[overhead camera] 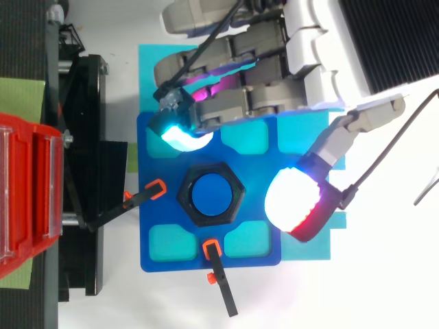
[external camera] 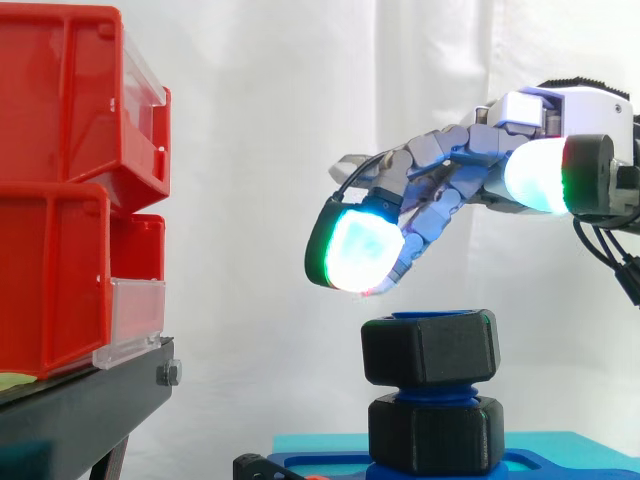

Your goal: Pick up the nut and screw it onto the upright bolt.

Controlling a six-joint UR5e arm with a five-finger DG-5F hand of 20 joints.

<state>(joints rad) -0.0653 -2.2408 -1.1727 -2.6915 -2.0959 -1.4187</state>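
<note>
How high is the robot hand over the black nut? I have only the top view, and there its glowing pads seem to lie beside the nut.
Observer: In the side view the robot hand hangs above the nut. There is a clear gap under its lowest pad, and nothing touches.
Operator: How far down the bolt does the nut sit?
Observer: It sits at the top of the bolt, and a band of blue thread shows below it.
Operator: What is under that thread?
Observer: A second black nut, lower on the same bolt, just above the blue base.
</note>
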